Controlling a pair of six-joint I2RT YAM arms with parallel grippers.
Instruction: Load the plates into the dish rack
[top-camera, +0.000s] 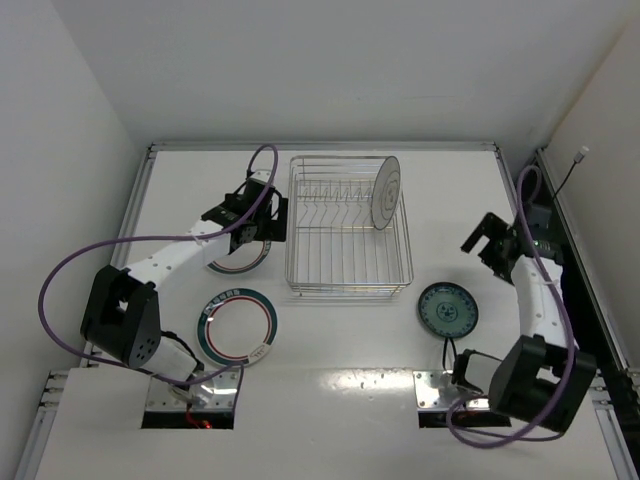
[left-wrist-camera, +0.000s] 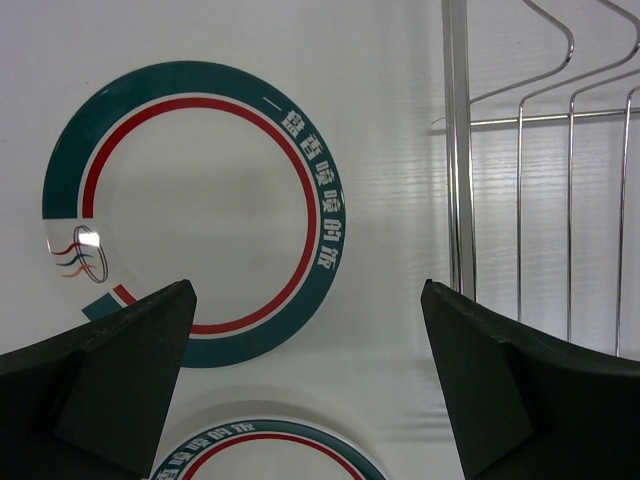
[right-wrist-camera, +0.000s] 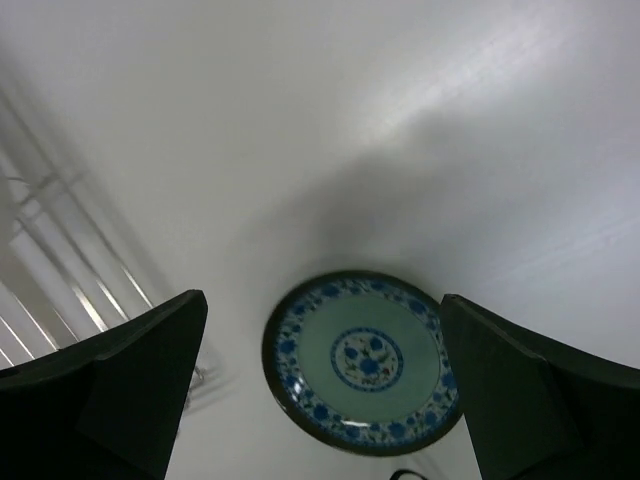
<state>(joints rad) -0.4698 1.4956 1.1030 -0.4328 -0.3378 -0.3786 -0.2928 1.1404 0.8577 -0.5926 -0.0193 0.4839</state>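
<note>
Hiding beneath the left arm (top-camera: 170, 258) in the overhead view: most of one ringed plate (top-camera: 240, 262), only its near arc in sight, just left of the dish rack (top-camera: 350, 225). Seen nearly whole from the left wrist camera, flat on the table (top-camera: 330, 400), white with a teal band, white lettering and a red ring inside it. Cut off at the bottom edge of that same view: the rim of a second ringed plate (top-camera: 237, 326), near the first but apart from it, lying flat closer to the table's front edge. Cut off at the right too: the rack, just a corner post and a few bent wires. Blurred to pale streaks at the left edge of the right wrist view: the rack once more, too soft to make out any detail.

Holding a single plate: the rack, with a white dark-rimmed plate (top-camera: 385, 192) standing on edge at its far right end, slightly tilted. Hard to tell between which tines.

Lying flat on the table right of the rack, clear of it: the small teal patterned plate (top-camera: 447, 309), blue flowers around its rim.

Left gripper (left-wrist-camera: 308, 290): spread wide, hovering over the first ringed plate beside the rack's left wall, gripping nothing. Right gripper (right-wrist-camera: 322, 297): spread wide as well, raised over the table near the teal plate, gripping nothing.
</note>
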